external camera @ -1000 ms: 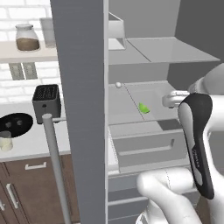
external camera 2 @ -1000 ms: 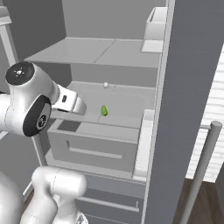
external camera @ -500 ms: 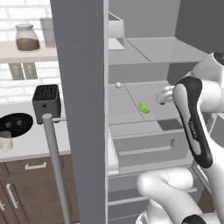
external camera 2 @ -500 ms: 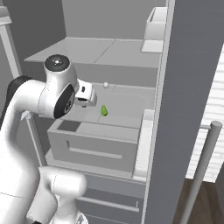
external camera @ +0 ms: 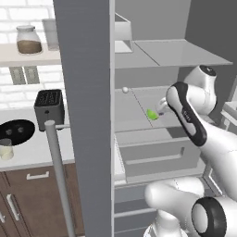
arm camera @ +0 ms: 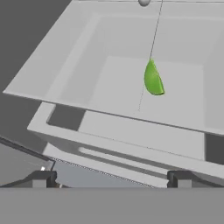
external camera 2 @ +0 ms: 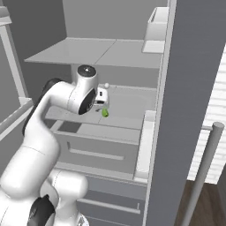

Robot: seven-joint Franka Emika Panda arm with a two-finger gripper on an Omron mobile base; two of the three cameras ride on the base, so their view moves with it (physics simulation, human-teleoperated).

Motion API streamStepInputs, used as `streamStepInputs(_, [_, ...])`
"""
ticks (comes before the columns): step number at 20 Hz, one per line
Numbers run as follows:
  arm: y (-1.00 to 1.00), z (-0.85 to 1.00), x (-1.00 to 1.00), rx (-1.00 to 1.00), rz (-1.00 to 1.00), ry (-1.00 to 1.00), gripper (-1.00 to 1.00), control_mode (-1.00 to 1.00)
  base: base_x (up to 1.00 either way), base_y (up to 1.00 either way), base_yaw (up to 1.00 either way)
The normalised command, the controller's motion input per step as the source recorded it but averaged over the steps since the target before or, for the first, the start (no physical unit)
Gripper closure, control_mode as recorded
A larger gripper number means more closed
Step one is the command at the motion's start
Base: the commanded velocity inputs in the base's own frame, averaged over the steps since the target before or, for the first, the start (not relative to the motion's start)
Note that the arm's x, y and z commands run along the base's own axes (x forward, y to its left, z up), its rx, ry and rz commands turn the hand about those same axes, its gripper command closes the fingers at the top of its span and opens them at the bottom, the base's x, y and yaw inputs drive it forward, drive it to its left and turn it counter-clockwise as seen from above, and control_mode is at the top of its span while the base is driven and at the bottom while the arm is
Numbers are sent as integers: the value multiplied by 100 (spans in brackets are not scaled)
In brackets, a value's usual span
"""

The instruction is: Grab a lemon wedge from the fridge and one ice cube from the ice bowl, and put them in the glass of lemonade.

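Lemon wedge (arm camera: 153, 79) lies on the fridge (external camera: 88, 92) shelf, ahead of the fingers (arm camera: 43, 178), offset right, long axis pointing away. Fingers spread, empty.

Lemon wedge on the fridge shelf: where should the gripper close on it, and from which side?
The lemon wedge lies on the fridge shelf, narrow with a pointed end. Probably best pinched across its narrow middle, coming from the open front where the gripper already faces it.
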Motion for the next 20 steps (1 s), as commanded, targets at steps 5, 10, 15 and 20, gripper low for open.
streamStepInputs(5, [4,-35,62,-1,0,20,-100,-100,0,0,0])
streamStepInputs(10, [0,-41,27,0,0,6,-100,-100,0,0,0])
streamStepInputs(15, [0,-52,27,0,0,0,-100,-100,0,0,0])
streamStepInputs(20, [0,-44,42,0,0,0,-100,-100,0,0,0])
